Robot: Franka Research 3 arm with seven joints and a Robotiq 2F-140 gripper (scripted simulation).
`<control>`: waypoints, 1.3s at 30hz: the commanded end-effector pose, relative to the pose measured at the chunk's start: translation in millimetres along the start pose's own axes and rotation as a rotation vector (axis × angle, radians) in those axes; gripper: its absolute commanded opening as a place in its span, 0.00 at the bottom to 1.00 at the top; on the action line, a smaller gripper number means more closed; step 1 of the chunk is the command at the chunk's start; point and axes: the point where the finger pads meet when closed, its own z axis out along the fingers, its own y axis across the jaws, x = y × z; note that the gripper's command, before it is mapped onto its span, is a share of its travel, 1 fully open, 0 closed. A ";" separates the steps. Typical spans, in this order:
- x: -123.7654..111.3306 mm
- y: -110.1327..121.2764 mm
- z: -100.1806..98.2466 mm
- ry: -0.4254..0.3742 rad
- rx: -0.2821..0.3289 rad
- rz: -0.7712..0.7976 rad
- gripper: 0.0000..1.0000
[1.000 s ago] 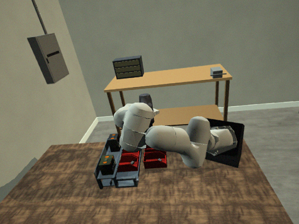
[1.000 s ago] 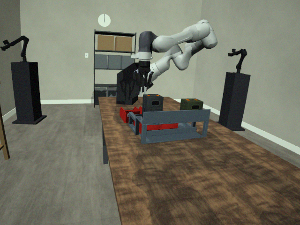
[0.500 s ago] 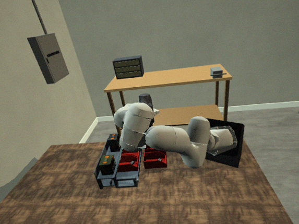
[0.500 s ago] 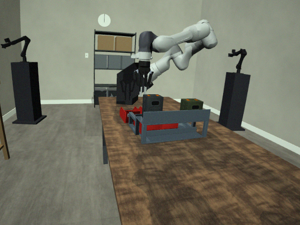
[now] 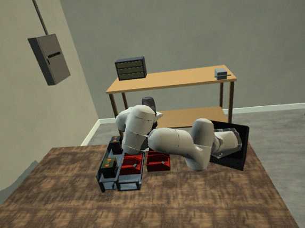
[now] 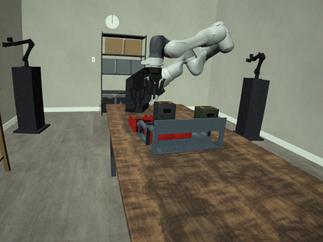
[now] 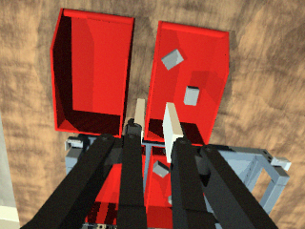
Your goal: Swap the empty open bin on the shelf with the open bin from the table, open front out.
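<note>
Top view high above the table (image 5: 72, 202) facing the arm, exterior view low along the table's length, wrist view close, straight down past the fingers, all sharing the bins below them.

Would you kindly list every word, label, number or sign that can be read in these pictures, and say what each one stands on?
No text can be read in any view.
Grey wall box: a dark strip like a label, too blurred to read.
Wall clock: one hand, no numerals visible.
Dark grey case and green case on the shelf: orange marks only, no lettering.
Red bins: no labels.
</note>
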 end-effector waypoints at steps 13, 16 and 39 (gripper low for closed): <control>0.5 -0.7 29.3 0.000 0.002 -0.002 0.15; 0.5 -0.7 33.3 0.000 0.002 -0.002 0.15; 0.4 -0.7 56.6 0.000 0.002 -0.002 0.15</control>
